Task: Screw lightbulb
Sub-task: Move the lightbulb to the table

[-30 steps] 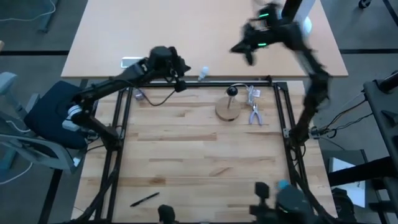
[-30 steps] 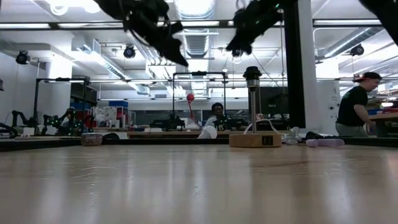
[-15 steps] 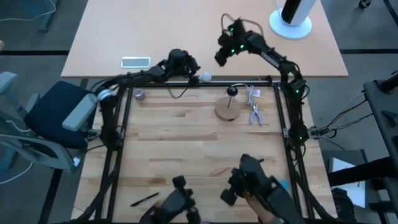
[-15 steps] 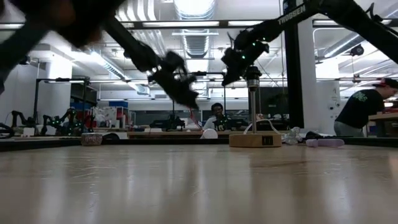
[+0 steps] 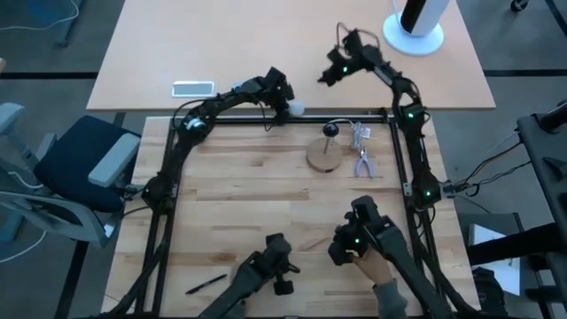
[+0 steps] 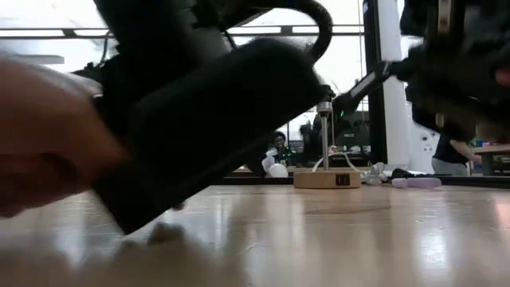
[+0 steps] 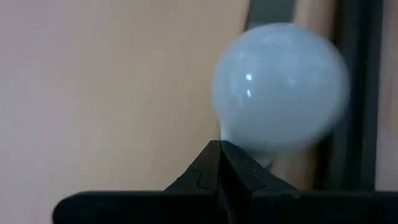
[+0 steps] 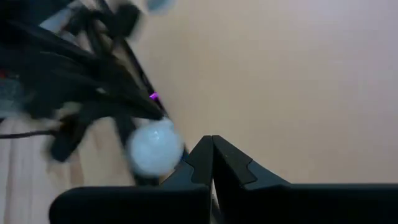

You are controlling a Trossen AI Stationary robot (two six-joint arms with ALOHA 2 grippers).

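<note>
The small white lightbulb (image 5: 298,109) lies on its side on the tan far table, right beside the black frame rail (image 5: 354,116). My left gripper (image 5: 282,91) is shut, and in the left wrist view (image 7: 219,144) its tips stand right at the bulb's narrow end (image 7: 249,152), with the round globe (image 7: 280,87) beyond. My right gripper (image 5: 335,73) is shut and hangs over the far table to the right of the bulb. Its wrist view (image 8: 211,140) shows the bulb (image 8: 155,148) close by. The round wooden disc with a black post (image 5: 324,155) stands on the wooden table. My left gripper's shut fingertips (image 7: 208,155) stand against the bulb's narrow end, coming from the table's left. I cannot tell whether they touch it. The bulb lies on the table.
Pliers (image 5: 363,164) and a white cord (image 5: 357,133) lie right of the disc. A phone (image 5: 193,88) and a white-based black cylinder (image 5: 415,22) are on the far table. A pen (image 5: 205,283) lies near left. A person's hand (image 5: 372,266) and two dark handles are at the near edge.
My left gripper has gone toward the table's right edge along the far rail, up to the bulb. My right gripper has come in from the far right toward the bulb. A person's hand and dark handles have come in at the near edge and now block much of the low view.
</note>
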